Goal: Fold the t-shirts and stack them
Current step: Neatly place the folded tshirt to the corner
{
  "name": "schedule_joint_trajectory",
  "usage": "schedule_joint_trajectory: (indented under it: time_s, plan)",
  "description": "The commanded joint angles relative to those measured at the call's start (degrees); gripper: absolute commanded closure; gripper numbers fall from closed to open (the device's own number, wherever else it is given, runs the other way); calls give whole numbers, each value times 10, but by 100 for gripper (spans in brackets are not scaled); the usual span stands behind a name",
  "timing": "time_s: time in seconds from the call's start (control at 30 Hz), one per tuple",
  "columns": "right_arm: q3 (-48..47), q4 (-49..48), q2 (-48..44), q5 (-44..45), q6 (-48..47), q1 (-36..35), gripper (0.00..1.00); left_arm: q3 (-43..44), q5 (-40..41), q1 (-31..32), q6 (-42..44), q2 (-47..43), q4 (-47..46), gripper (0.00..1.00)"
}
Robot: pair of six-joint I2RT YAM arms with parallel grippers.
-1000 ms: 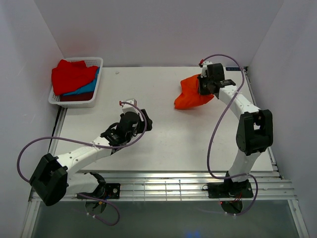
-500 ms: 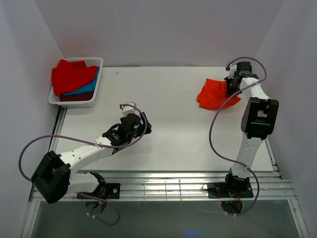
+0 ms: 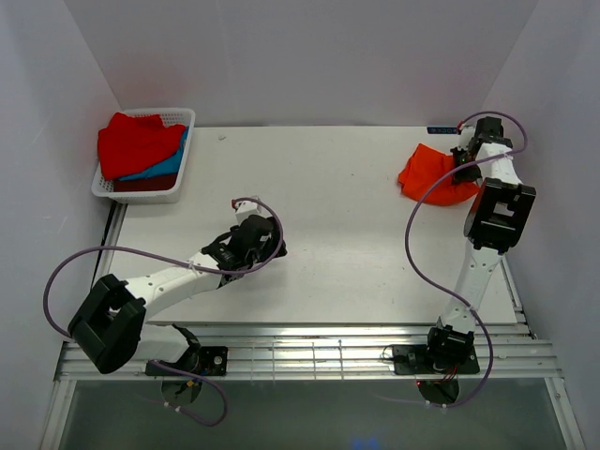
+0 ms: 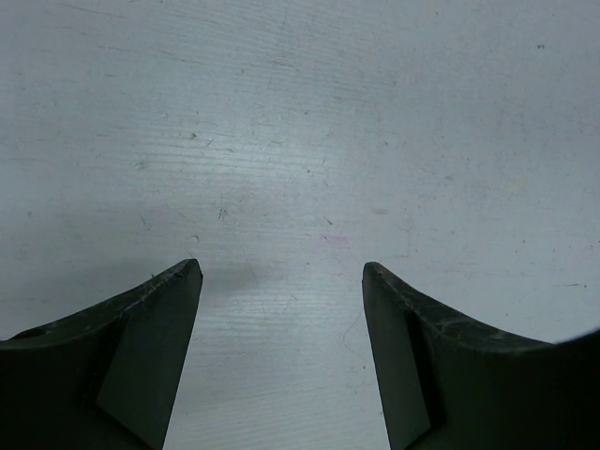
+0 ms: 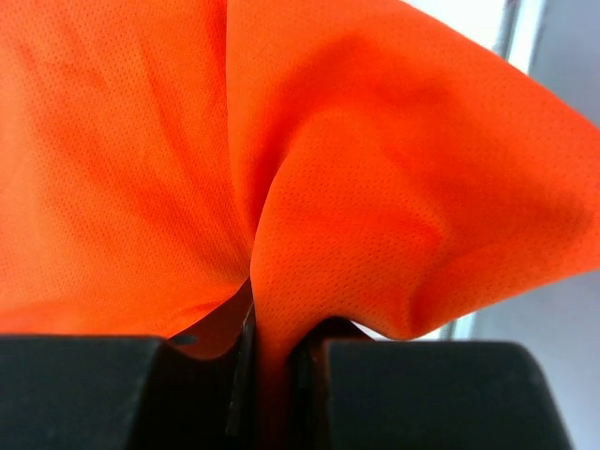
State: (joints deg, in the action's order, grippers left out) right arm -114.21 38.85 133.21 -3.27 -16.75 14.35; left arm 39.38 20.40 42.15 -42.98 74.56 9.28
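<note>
The right gripper (image 5: 274,356) is clamped on a fold of the orange-red t-shirt (image 3: 429,175), bunched at the table's (image 3: 328,187) far right. The left gripper (image 4: 281,277) gapes, empty. The cloth looks light and floppy, so a hem edge is probably the best place to take hold.

The orange-red t-shirt (image 3: 429,175) shows fine dots (other t-shirts (image 3: 136,142) red, blue, maroon); basket (image 3: 179,114) white.

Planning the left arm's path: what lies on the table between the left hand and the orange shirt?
Nothing: the top view shows only bare table between the left hand and the orange shirt.
</note>
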Motion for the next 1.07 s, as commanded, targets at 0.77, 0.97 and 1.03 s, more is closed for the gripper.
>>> schedule_joint_trajectory:
  time_s: [0.77,0.97,1.03]
  plan:
    - [266,-170,-455,102,128,-25,10,54,8,-1,45,0,-26,5]
    - [376,-202,-593,4,163,-57,10,43,16,-1,56,-48,-14,5]
    - [371,-187,-613,8,185,-77,10,48,35,-1,61,-70,7,5]
